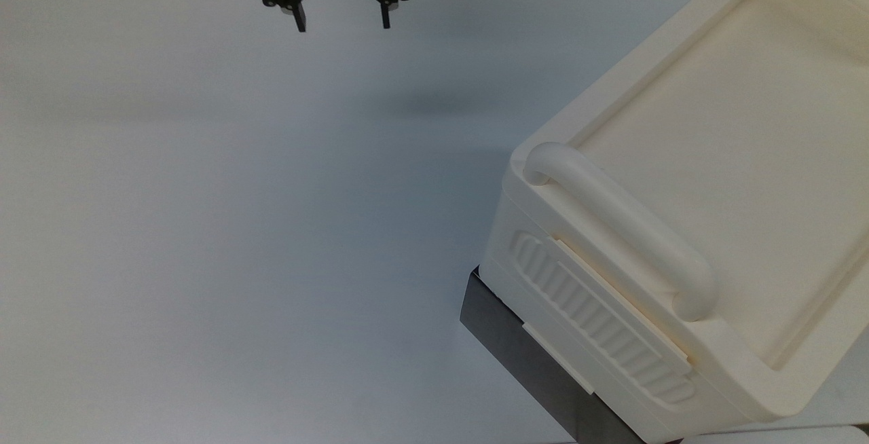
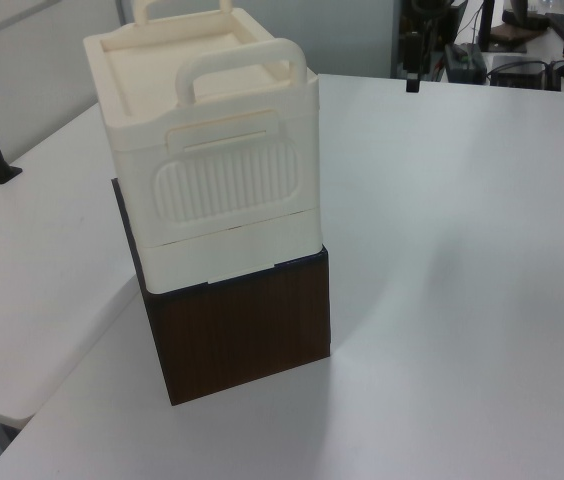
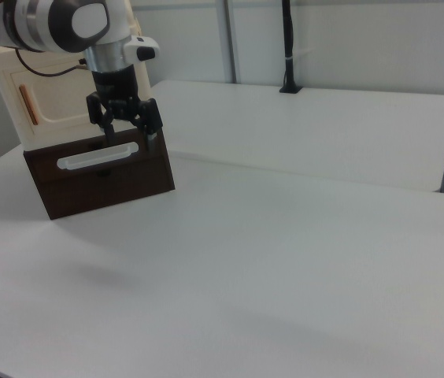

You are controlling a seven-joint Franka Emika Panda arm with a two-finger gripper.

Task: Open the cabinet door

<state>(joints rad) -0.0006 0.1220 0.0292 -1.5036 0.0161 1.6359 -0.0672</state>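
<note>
Hanging over the counter's [image 1: 204, 227] far edge, the black pincer [image 1: 341, 17] spreads its fingers wide, well apart from the shut cabinet door [image 3: 57, 98]

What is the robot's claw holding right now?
Nothing. The gripper is open with empty space between its fingers, hanging above the white table, away from the cream cabinet.
</note>
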